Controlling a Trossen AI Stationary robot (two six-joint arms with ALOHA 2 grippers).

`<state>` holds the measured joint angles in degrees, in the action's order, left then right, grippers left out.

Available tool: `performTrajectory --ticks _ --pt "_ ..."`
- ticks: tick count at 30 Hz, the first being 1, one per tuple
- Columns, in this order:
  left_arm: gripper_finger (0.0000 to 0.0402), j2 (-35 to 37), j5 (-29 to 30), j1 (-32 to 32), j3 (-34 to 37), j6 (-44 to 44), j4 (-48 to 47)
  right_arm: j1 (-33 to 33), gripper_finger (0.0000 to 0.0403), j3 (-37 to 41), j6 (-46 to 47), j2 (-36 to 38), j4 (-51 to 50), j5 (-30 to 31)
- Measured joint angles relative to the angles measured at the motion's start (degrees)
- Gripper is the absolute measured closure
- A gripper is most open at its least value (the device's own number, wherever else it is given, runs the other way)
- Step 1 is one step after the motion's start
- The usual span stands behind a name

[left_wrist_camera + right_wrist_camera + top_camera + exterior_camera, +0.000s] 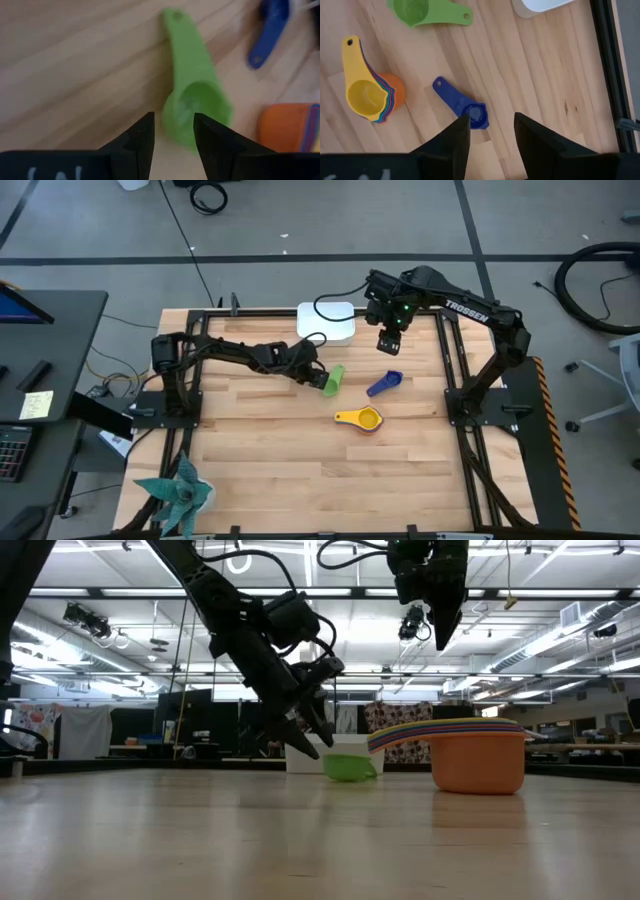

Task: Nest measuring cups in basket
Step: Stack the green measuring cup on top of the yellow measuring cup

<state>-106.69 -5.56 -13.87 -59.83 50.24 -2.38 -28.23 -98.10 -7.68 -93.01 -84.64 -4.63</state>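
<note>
The green measuring cup (332,380) (197,102) lies bowl-up on the table with its handle (181,40) pointing away from my left gripper (318,377) (173,132). That gripper is open and low, one finger outside the bowl's wall and one over its hollow. The dark blue cup (385,384) (465,105) lies alone on the wood. A nested stack, yellow on top and orange outermost (362,419) (480,758) (370,97), stands nearer the front. The white basket (327,321) (540,5) sits at the far edge. My right gripper (389,343) (491,127) hangs open, high above the blue cup. My left gripper comes slanting down from the table's left at the green cup's bowl (175,117), on the side away from the handle. The fingers (145,132) straddle the wall. I cannot tell whether they touch it. The cup rests on the table.
Black rails (455,370) frame the table on the left, right and far sides. A green fabric plant (180,490) sits at the near left corner. Bare wood (300,470) stretches across the near half of the table. A cable (330,305) loops over the basket.
</note>
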Motion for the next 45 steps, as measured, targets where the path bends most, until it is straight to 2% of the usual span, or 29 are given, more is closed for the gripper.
performTrajectory --ticks 7,17,21,28,32,38,45 --pt "0.0260 -1.5 0.2 0.7 0.2 0.1 -0.4 0.0 0.0245 0.0 0.0 0.0 0.2 0.0" --pt "0.0262 -5.4 -1.0 1.2 -0.1 0.1 3.6 0.0 0.0245 0.0 0.0 0.0 1.7 0.0" --pt "0.0287 -5.4 -0.4 1.2 -0.1 0.1 3.4 0.0 0.0245 0.0 0.0 0.0 2.1 0.0" --pt "0.0386 -5.5 1.4 1.2 0.0 -0.7 2.8 0.0 0.0245 0.0 0.0 0.0 2.3 0.0" --pt "0.0387 -5.5 1.2 1.3 0.0 2.1 3.0 0.0 0.0245 0.0 0.0 0.0 2.3 0.4" --pt "0.0387 -4.9 -0.6 1.2 0.1 3.1 2.8 0.0 0.0245 0.0 -0.2 0.0 0.8 6.4" --pt "0.0387 0.5 -1.4 2.0 0.2 4.8 1.6 0.0 0.0245 0.0 -1.5 0.0 -0.8 6.4"
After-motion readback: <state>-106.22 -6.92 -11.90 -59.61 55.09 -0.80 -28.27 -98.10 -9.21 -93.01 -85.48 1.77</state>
